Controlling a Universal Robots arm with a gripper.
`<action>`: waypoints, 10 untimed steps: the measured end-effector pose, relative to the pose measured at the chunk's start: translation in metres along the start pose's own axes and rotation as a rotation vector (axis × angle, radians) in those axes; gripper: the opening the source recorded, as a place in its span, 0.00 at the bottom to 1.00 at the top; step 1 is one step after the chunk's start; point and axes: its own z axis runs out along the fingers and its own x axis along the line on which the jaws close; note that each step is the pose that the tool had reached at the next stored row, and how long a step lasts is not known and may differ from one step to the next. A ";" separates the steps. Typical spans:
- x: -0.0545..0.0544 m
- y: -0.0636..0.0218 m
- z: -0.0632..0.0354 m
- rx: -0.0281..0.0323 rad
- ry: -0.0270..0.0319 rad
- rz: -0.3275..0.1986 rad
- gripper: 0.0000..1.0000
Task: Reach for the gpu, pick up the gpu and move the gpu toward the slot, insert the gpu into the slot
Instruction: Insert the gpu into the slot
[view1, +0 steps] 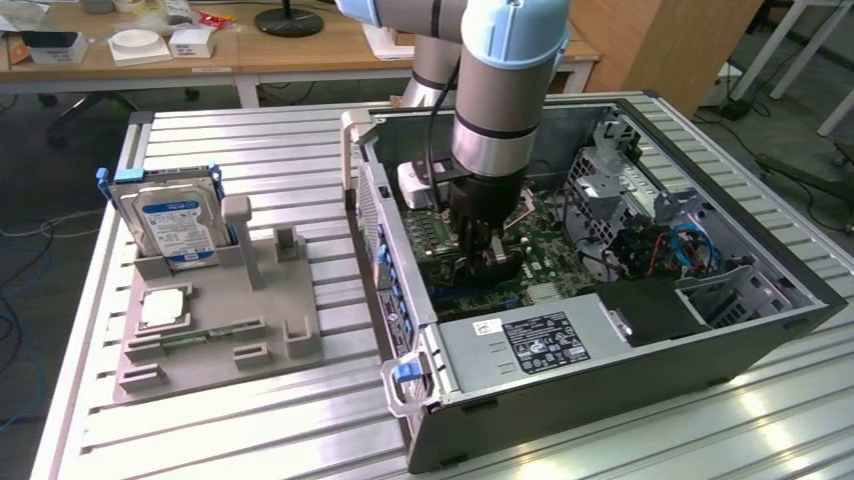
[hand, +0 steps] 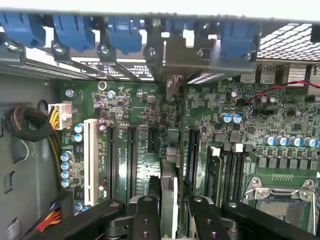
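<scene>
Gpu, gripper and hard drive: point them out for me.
gpu (hand: 170, 197): wrist view, the card's top edge between the fingers.
gripper (view1: 489, 258): exterior view, fingertips inside the case.
hard drive (view1: 174, 222): exterior view, its blue label.

A silver blue-labelled hard drive (view1: 171, 228) stands upright in a grey holder tray (view1: 267, 335) on the ribbed metal surface (view1: 240, 440) at the exterior view's left, a small square silver chip (view1: 160, 308) lying nearer on the tray, beside an open computer case (view1: 747, 340).
</scene>
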 end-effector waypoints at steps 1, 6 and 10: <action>0.000 0.0000 0.0016 0.0007 0.0007 0.000 0.26; 0.000 0.0000 0.0026 0.0019 0.0003 0.000 0.26; 0.000 0.0000 0.0027 0.0019 0.0003 0.000 0.26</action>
